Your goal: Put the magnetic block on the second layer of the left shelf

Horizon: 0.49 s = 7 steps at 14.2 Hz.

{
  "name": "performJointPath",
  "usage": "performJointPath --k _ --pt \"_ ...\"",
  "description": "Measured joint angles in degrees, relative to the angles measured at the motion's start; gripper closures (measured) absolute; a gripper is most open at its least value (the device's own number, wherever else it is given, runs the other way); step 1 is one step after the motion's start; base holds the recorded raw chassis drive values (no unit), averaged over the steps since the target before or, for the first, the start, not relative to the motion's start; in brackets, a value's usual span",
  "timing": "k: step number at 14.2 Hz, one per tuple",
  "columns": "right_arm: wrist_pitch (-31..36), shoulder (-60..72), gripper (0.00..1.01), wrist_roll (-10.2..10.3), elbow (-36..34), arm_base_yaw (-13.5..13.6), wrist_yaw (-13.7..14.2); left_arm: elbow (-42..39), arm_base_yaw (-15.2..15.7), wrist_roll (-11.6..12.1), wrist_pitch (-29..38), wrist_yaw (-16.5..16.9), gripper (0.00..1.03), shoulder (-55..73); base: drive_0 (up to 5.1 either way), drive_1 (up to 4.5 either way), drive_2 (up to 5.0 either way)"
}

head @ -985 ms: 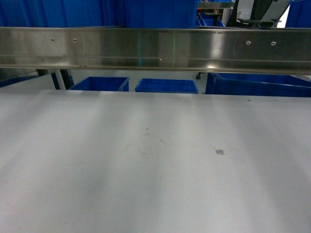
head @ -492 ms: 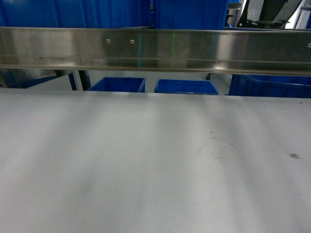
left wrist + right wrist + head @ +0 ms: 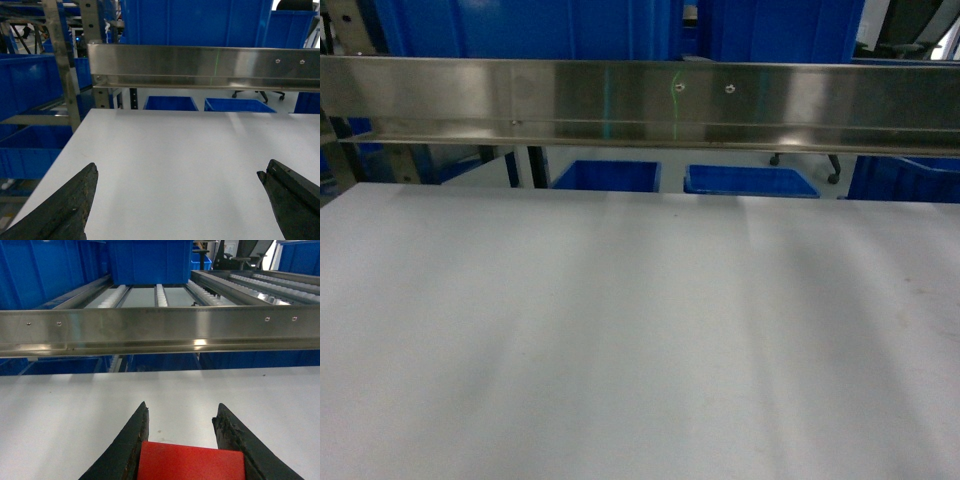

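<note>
Red magnetic block (image 3: 190, 461) sits clamped between the dark fingers of the right gripper (image 3: 182, 432), at 6 o'clock in the right wrist view, above the white tabletop (image 3: 640, 330). Toward 12 o'clock, beyond the steel rail (image 3: 160, 332), white rollers (image 3: 160, 292) lead to a large blue crate (image 3: 150, 262). The left gripper (image 3: 177, 187) hangs spread wide, holding nothing. Two smaller blue crates (image 3: 607, 175) show under the rail.
</note>
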Motion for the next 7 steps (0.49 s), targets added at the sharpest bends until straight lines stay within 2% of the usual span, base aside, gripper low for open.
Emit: performJointPath --k 7 --pt "-0.2 0.0 0.67 0.0 0.0 0.0 0.0 0.0 0.0 0.0 0.1 -0.1 0.05 0.0 -5.0 2.49 2.5"
